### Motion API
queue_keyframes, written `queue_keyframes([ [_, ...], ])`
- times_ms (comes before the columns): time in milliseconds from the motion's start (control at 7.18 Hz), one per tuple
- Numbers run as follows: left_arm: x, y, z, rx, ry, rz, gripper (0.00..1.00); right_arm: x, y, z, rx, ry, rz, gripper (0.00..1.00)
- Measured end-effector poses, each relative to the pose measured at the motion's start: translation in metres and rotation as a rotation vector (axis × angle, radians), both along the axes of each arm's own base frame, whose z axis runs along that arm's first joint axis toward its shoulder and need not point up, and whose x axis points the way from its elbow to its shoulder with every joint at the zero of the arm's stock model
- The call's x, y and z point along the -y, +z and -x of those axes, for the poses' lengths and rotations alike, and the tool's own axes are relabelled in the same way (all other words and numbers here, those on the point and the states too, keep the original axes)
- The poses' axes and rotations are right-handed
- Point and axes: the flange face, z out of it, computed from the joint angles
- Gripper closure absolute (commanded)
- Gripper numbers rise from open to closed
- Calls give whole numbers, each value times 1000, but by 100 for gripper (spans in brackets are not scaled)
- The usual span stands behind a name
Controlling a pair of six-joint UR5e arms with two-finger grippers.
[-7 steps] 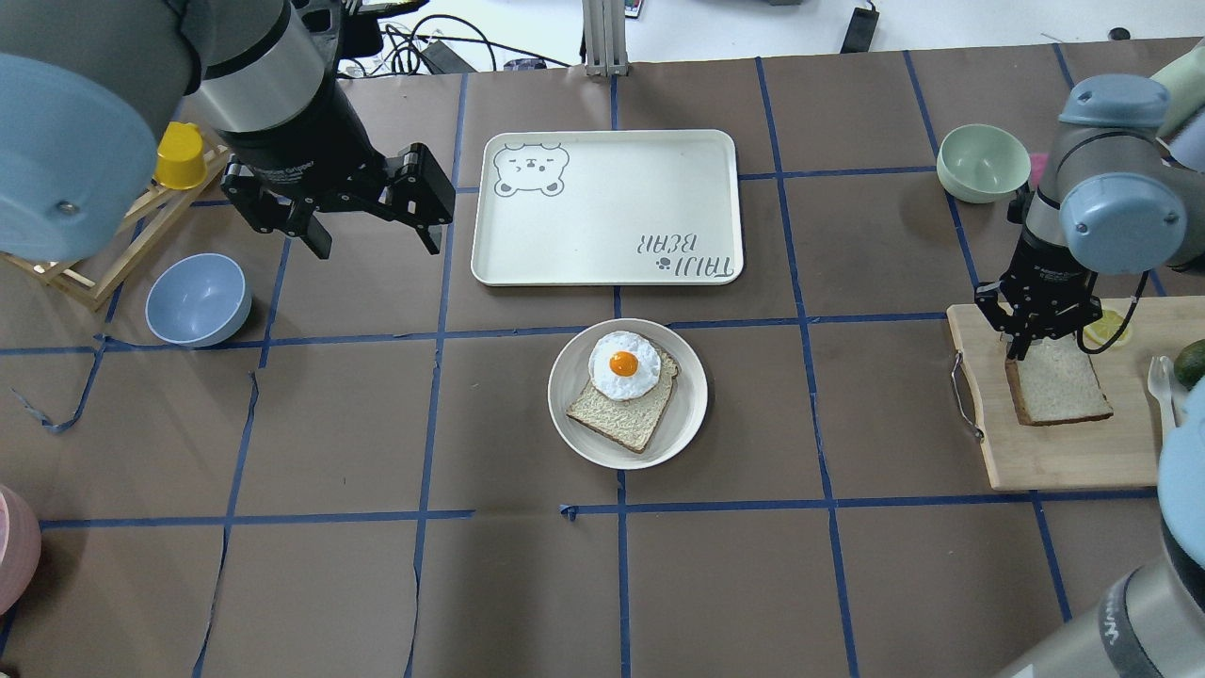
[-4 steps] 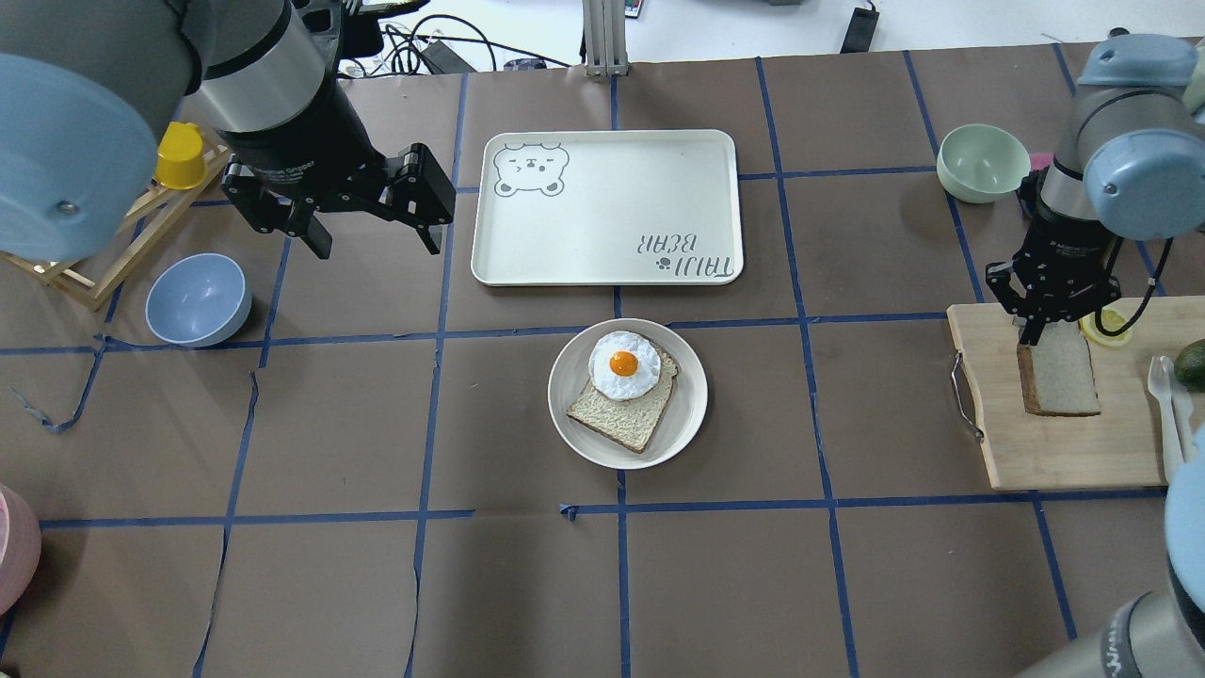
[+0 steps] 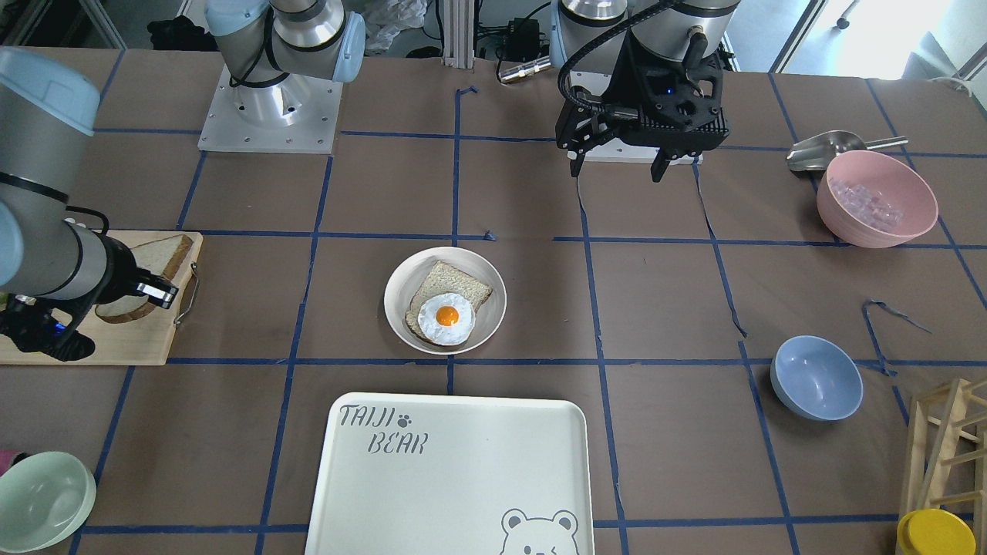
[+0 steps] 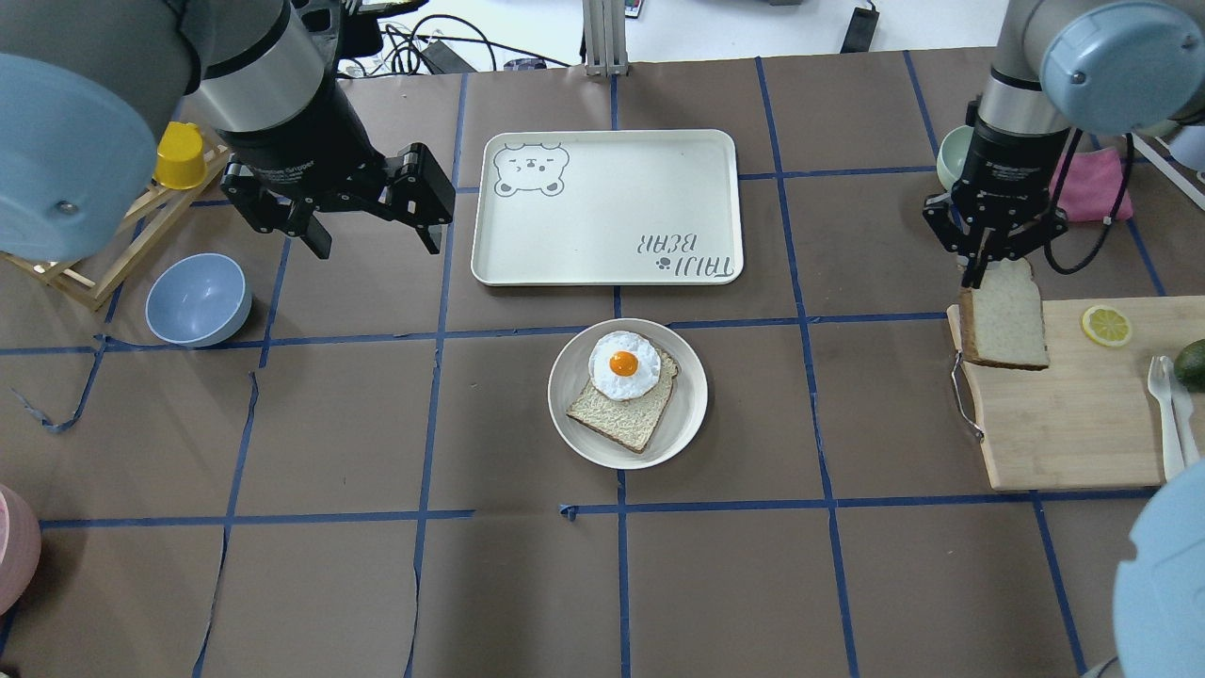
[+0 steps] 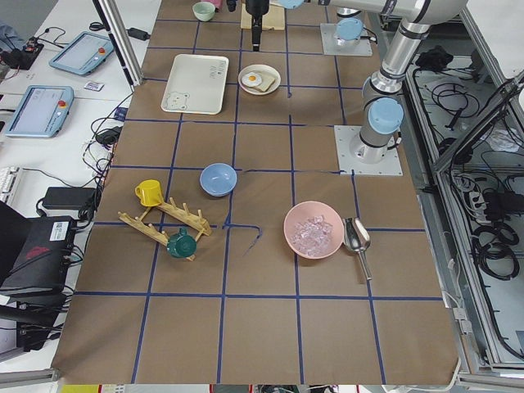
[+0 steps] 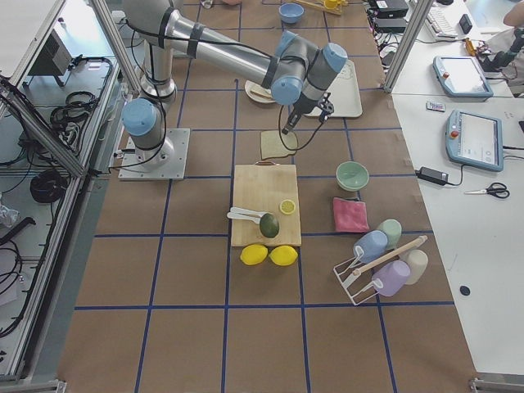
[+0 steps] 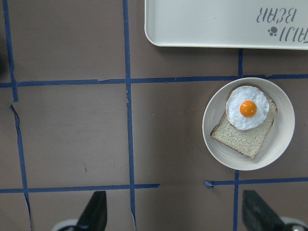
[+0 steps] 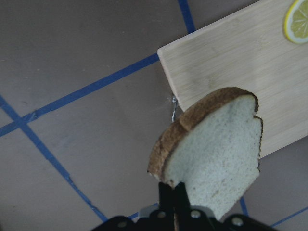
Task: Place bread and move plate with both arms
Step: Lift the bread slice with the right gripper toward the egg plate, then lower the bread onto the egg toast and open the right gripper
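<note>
A rectangular cream bear-printed tray lies between left pincer and right pincer; a wooden cutting board bearing a lemon slice sits near the right.

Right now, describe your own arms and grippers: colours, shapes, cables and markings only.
The left arm and right arm are silver-grey tubes with rounded light-blue joint caps. Each ends in a black two-finger gripper, the left gripper and the right gripper alike. White lettering crosses the black wrist collars, and a black cable loops beside the right wrist.
</note>
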Motion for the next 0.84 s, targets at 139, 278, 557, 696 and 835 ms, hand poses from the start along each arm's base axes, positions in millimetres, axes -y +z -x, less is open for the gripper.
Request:
queue_keyframes([
  [139, 0, 0, 0, -1, 0, 0, 0, -1, 3, -50, 9, -52, 11, 100],
  [278, 0, 0, 0, -1, 0, 0, 0, -5, 0, -101, 26, -115, 23, 100],
  [557, 0, 0, 0, -1, 0, 0, 0, -15, -14, -194, 44, -217, 54, 100],
  [696, 0, 0, 0, -1, 0, 0, 0, -20, -25, -234, 54, -259, 68, 100],
  [835, 0, 0, 0, -1, 0, 1, 0, -26, -38, -267, 58, -294, 78, 100],
])
